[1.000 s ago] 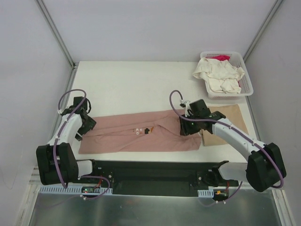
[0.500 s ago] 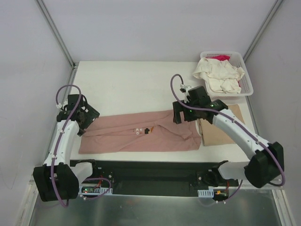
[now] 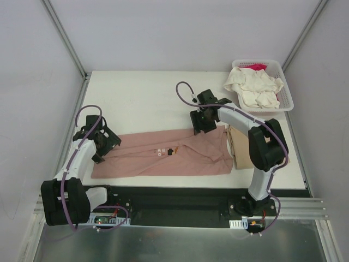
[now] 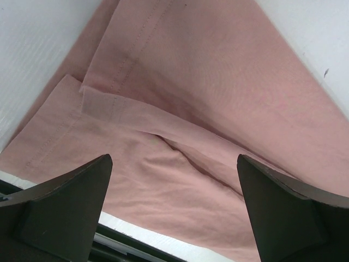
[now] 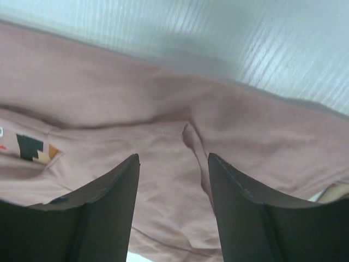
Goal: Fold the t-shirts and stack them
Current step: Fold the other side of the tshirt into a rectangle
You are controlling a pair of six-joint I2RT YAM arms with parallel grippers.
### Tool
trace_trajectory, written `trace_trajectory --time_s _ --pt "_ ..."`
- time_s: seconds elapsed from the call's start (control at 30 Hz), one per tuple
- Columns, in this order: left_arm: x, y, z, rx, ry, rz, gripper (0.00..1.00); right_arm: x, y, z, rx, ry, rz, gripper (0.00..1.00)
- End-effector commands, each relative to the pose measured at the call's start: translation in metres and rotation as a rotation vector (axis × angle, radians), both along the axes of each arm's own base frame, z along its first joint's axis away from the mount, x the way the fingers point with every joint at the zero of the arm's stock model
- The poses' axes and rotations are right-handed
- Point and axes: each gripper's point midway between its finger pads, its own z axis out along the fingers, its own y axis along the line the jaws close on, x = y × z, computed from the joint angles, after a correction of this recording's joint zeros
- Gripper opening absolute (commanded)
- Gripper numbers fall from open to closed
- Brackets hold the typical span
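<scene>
A dusty-pink t-shirt [image 3: 163, 155] lies folded into a long band along the near edge of the table [image 3: 152, 98], its matte knit gathered into soft creases toward the right end. The small pixel-art print [image 3: 166, 152] at its middle is too tiny to read from above, and in the right wrist view it is cut off at the frame's left edge.

The left gripper [image 4: 172, 164] hangs over the shirt's left end with its dark, wedge-shaped fingers spread wide and nothing between them. Below it show a stitched sleeve hem and layered folds. The right gripper [image 5: 173, 158] sits above the shirt's far edge near its right end. Its fingers are apart and hold nothing, with a small pucker of cloth beneath the gap.

A flat tan t-shirt [image 3: 241, 155] lies near the table's right edge, just beside the pink one, and the right arm hides much of it. In the far right corner, a white slatted plastic basket [image 3: 288, 98] holds crumpled cream t-shirts [image 3: 253, 87]. Only a sliver of a magenta t-shirt [image 3: 256, 66] peeks out behind them. How many cream pieces are heaped there cannot be told.
</scene>
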Motion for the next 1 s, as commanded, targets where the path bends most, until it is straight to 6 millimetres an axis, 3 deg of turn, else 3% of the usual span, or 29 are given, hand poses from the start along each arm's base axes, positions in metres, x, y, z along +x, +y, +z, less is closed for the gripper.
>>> trace_trajectory --time_s 0.0,0.07,0.2,0.53,0.73,0.87,0.97 --pt "0.001 -0.001 0.002 0.011 -0.031 -0.022 0.99 0.018 0.005 0.002 -0.013 -0.028 0.014 0.53" --pt "0.000 -0.001 0.002 0.011 -0.032 -0.018 0.99 0.014 0.009 -0.005 0.003 -0.002 0.028 0.52" --pt "0.001 -0.001 0.004 0.012 -0.046 -0.017 0.99 0.009 0.011 -0.012 0.016 0.024 0.033 0.38" --pt "0.001 -0.001 0.006 0.012 -0.053 -0.015 0.99 0.008 0.012 -0.025 0.014 0.040 0.040 0.38" --pt "0.002 -0.001 0.006 0.009 -0.056 -0.016 0.99 0.009 0.010 -0.028 -0.005 0.036 0.036 0.29" --pt "0.002 -0.002 0.007 0.006 -0.062 -0.016 0.99 0.007 0.011 -0.021 -0.004 0.018 0.037 0.08" --pt "0.002 -0.003 0.009 0.002 -0.069 -0.015 0.99 0.003 0.009 -0.008 -0.050 -0.048 0.040 0.01"
